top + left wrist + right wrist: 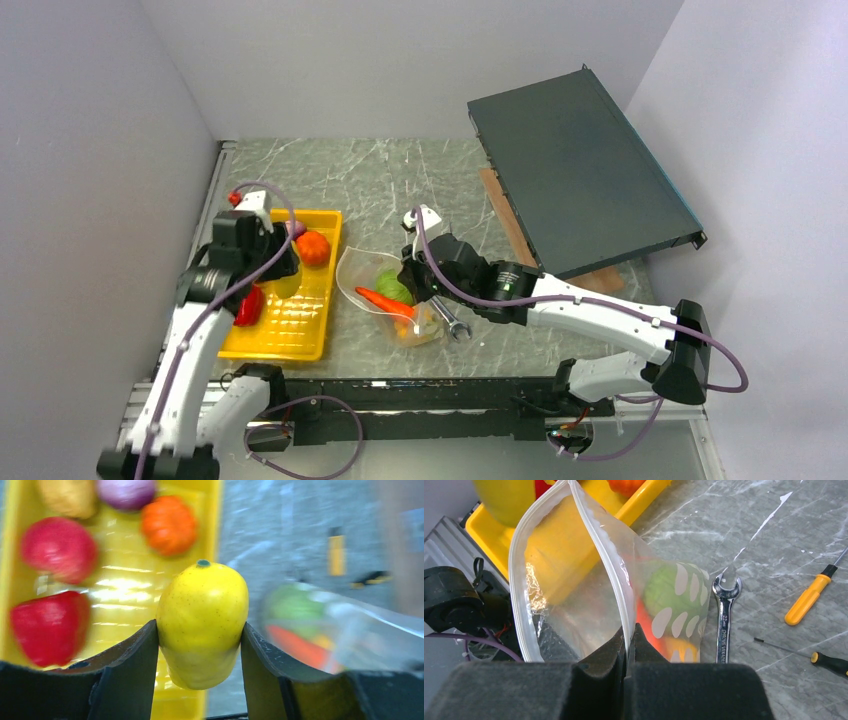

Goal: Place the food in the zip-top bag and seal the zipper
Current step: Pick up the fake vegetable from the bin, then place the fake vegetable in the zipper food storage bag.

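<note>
My left gripper (200, 626) is shut on a yellow fruit (202, 615) and holds it above the right rim of the yellow tray (125, 590). In the top view this gripper (281, 265) is over the tray. The zip-top bag (574, 595) lies right of the tray with its mouth gaping towards it. My right gripper (629, 636) is shut on the white zipper (610, 565) and lifts one lip. Inside the bag (375, 288) are an orange carrot (385, 300), a green cabbage (664, 587) and a yellow-orange piece (679, 647).
In the tray are a red pepper (47, 627), a red piece (57, 547), an orange piece (168, 524), a purple one (125, 491) and a tan one (67, 495). A steel wrench (723, 615) and two screwdrivers (809, 597) (829, 662) lie beside the bag. A dark panel (575, 170) leans at the back right.
</note>
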